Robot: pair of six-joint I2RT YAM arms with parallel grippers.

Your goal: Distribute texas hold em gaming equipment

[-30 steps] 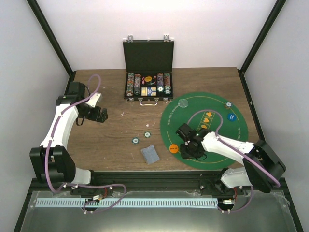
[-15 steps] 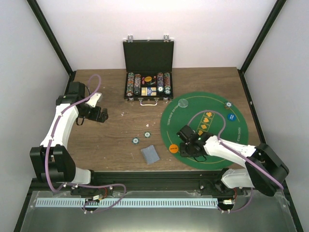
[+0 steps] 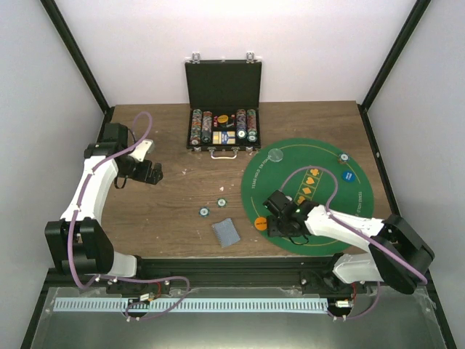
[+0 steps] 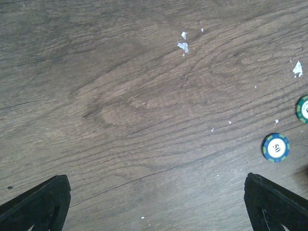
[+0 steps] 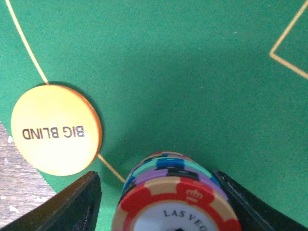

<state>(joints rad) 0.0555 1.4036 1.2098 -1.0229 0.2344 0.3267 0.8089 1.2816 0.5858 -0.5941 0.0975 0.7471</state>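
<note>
The right gripper is hanging low over the green felt mat, with its jaws standing partly apart around a chip stack. The stack is resting upright on the felt between the black fingers. A strip of felt is showing between the stack and the finger on the disc's side, so the jaws are not clamping it. The stack's edges are showing striped bands of red, cream, purple, teal and blue, and the top chip is carrying a printed white centre. Just ahead of this gripper and to one side, a smooth round orange disc lettered BIG BLIND is lying flat at the mat's rim. The left gripper is standing fully open and holding nothing above the grained wooden table. Two small striped chips are lying flat on the wood ahead of one of its fingers.
</note>
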